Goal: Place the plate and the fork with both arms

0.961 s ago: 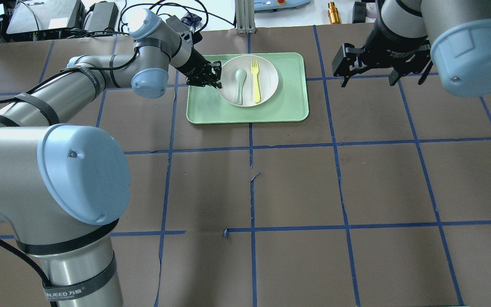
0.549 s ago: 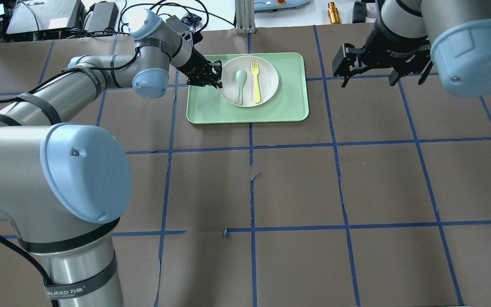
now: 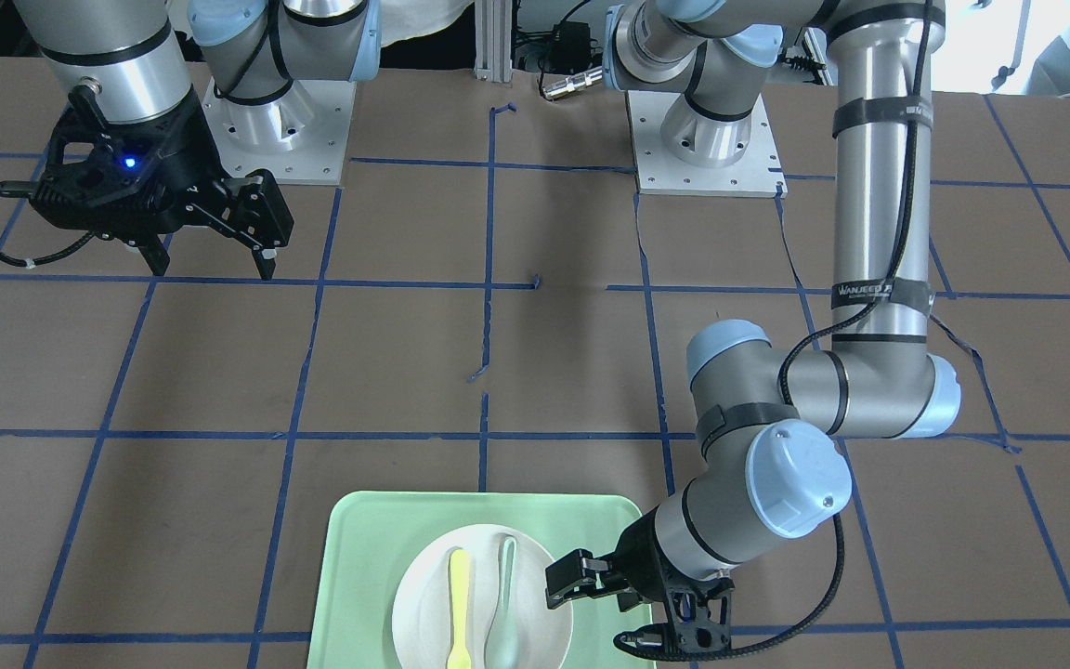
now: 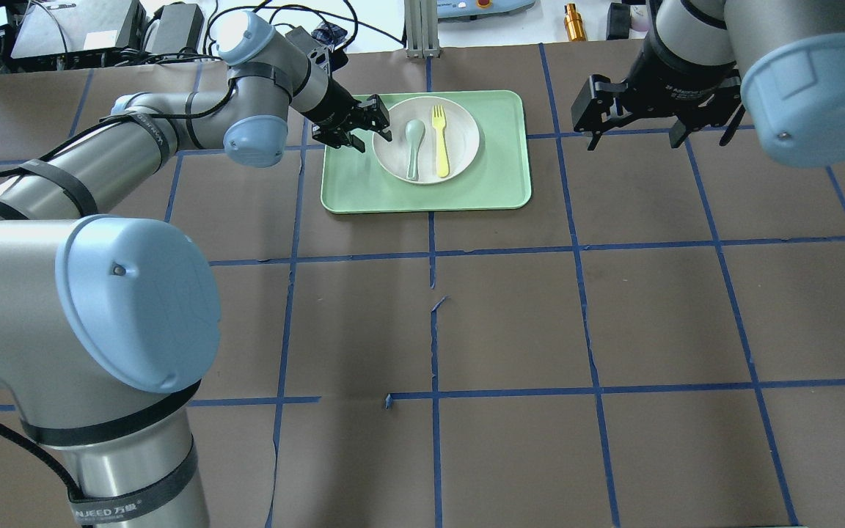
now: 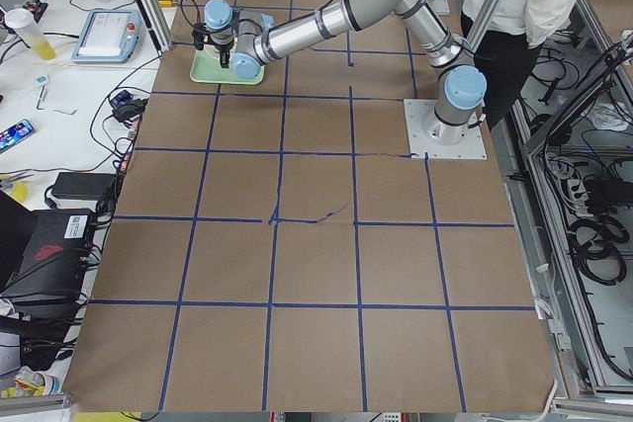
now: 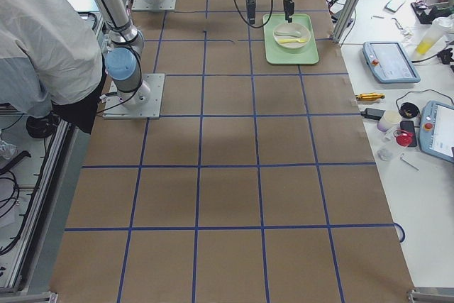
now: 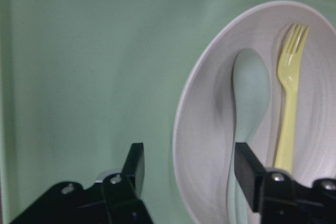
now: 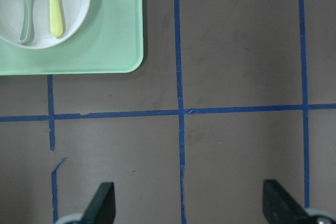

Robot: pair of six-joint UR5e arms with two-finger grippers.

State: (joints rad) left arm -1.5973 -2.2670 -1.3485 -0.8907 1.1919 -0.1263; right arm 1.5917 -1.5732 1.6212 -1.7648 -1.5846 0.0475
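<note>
The round white plate (image 4: 461,147) lies on the light-green tray (image 4: 466,192) at the far side of the table. The pale-yellow fork (image 4: 439,143) and a grey-green spoon (image 4: 413,147) lie side by side in it. My left gripper (image 4: 372,139) is open at the plate's left edge. In the left wrist view the plate's rim (image 7: 181,145) passes between its fingers (image 7: 135,165), with the fork (image 7: 287,124) just beyond. My right gripper (image 4: 631,136) is open and empty, held above the table to the right of the tray. Its view shows the plate (image 8: 76,1) at top left.
The tray (image 3: 358,557) sits on brown table paper crossed by blue tape lines (image 4: 433,253). Cables and equipment (image 4: 85,33) crowd the far edge behind the left arm. A person stands at the robot's side of the table (image 6: 50,40).
My left gripper has risen and its fingers now stand spread across the plate's left rim. The plate, fork and spoon have not moved. The right arm is still.
</note>
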